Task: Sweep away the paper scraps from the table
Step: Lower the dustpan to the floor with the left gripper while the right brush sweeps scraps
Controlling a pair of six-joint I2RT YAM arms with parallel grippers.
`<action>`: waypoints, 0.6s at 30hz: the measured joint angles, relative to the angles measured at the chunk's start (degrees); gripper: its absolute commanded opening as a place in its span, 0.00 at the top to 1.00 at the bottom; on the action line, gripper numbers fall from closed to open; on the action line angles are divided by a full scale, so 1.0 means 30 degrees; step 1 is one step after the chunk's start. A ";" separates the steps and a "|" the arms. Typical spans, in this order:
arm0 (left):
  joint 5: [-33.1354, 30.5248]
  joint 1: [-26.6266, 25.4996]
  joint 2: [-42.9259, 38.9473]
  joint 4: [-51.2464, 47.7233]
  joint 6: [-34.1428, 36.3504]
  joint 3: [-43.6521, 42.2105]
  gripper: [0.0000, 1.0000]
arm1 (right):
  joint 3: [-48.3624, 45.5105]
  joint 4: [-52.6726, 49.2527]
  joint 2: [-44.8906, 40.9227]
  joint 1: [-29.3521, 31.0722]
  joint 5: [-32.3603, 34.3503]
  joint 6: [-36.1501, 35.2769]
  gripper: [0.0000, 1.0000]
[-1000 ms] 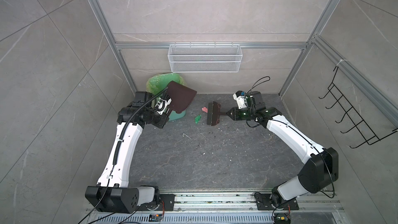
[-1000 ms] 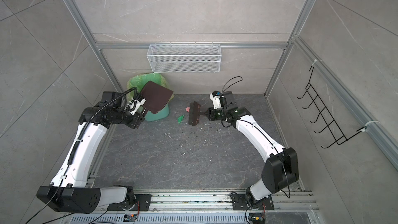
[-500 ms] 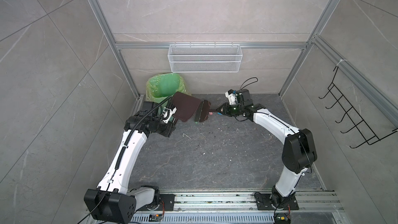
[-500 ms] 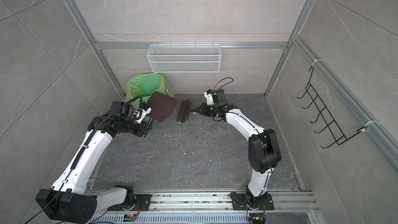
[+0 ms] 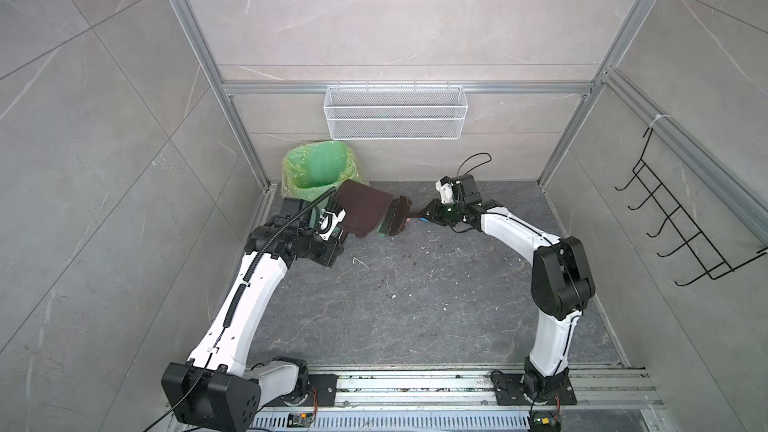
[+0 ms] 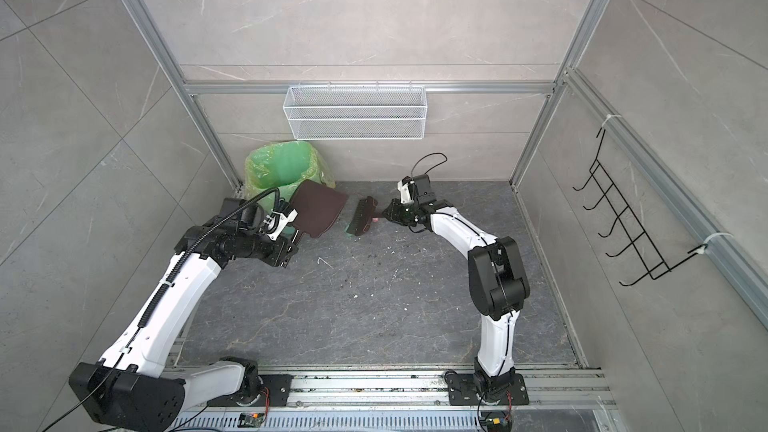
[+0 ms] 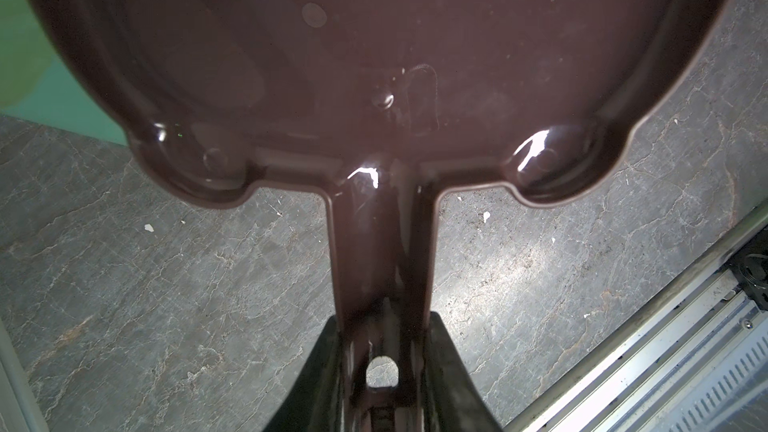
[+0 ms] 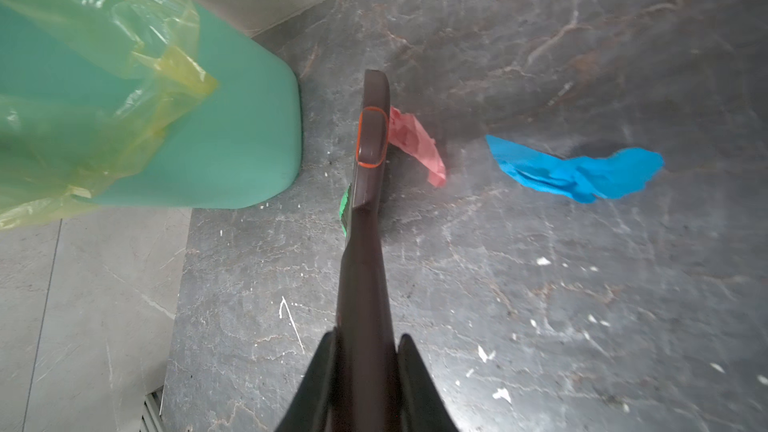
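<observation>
mid-sweep by the bin [image 6: 278, 168]: left gripper [image 7: 382, 326] clenched on the dustpan [image 6: 320, 209] handle, right gripper [image 8: 365, 347] clenched on the brush [image 6: 362, 216], green scrap [image 8: 344, 205] on its pan side, pink scrap [image 8: 415, 145] and blue scrap [image 8: 577, 172] behind it on the table [image 8: 540, 305], so the brush likely must reset behind them.
</observation>
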 measured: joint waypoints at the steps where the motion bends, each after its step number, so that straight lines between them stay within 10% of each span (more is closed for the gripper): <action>1: 0.0000 0.0000 0.0000 0.0007 -0.0007 0.0000 1.00 | -0.0488 0.0036 -0.0313 -0.0073 0.0007 0.0000 1.00; 18: -0.0087 -0.0954 0.1166 0.0459 -0.0007 -0.0131 1.00 | -0.5595 -0.3585 -0.7533 -0.1035 0.2018 -0.2033 1.00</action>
